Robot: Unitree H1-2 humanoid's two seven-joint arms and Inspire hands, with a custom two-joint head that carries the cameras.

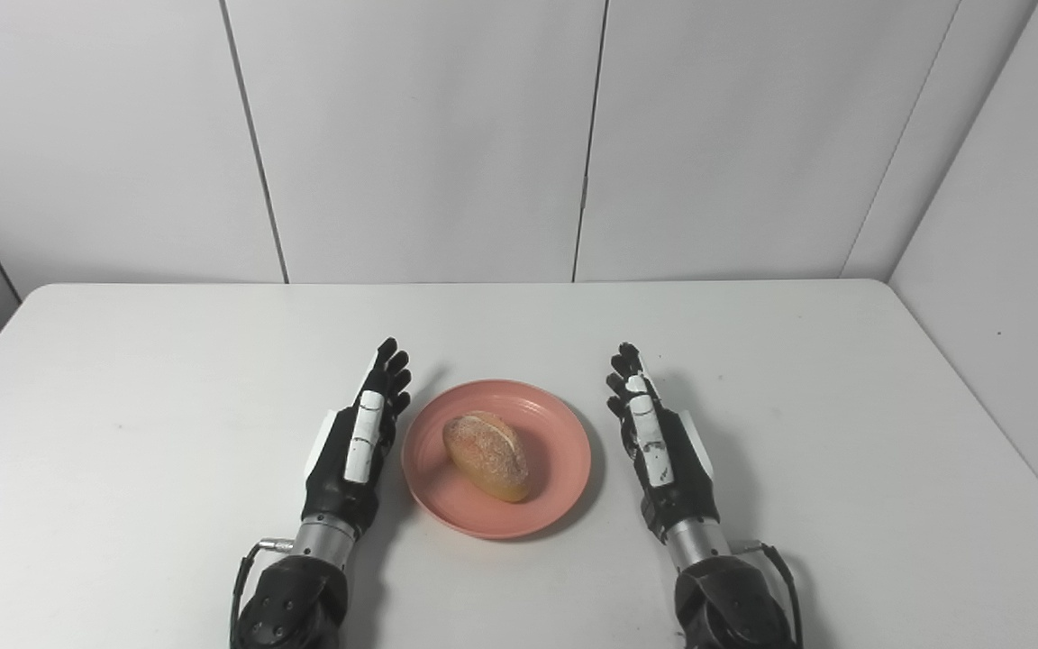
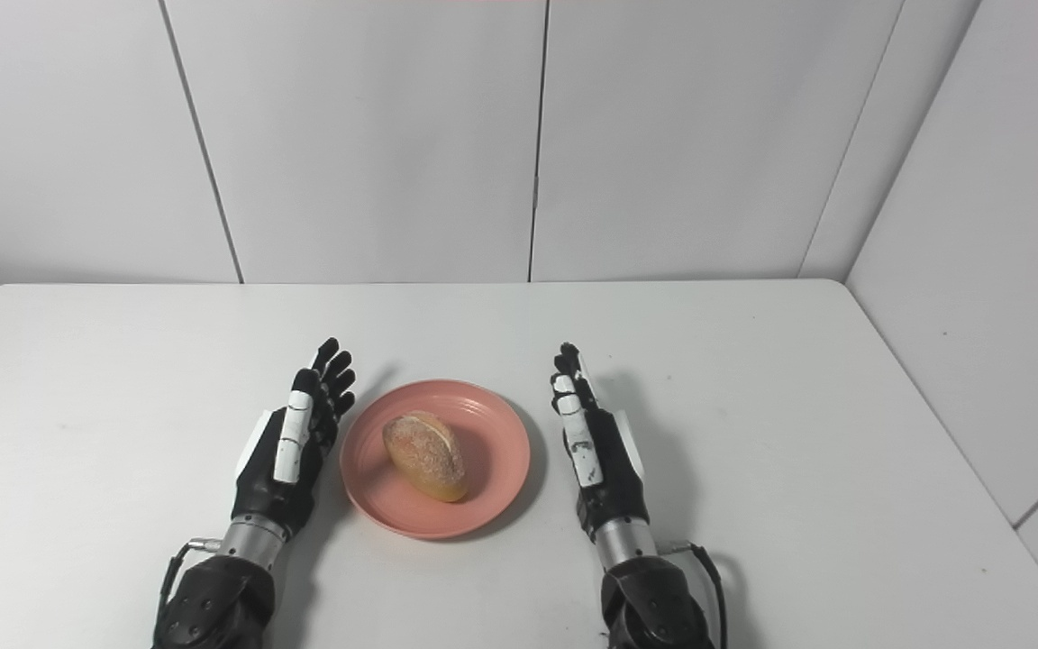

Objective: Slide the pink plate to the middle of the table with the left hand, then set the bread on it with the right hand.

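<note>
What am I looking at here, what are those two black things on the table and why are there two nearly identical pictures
Those are the two mechanical hands of a humanoid robot, each with fingers and a thumb. The pictures come from two cameras side by side on the robot's head, so both show the same scene from spots a little apart, looking down at a white table. Its arms reach in from the bottom edge. In the middle lies a pink plate with a small bread roll resting on it. The left hand lies just beside the plate's left edge, and the right hand sits a little apart on the other side. Both hands are open with fingers stretched out, holding nothing.
</note>
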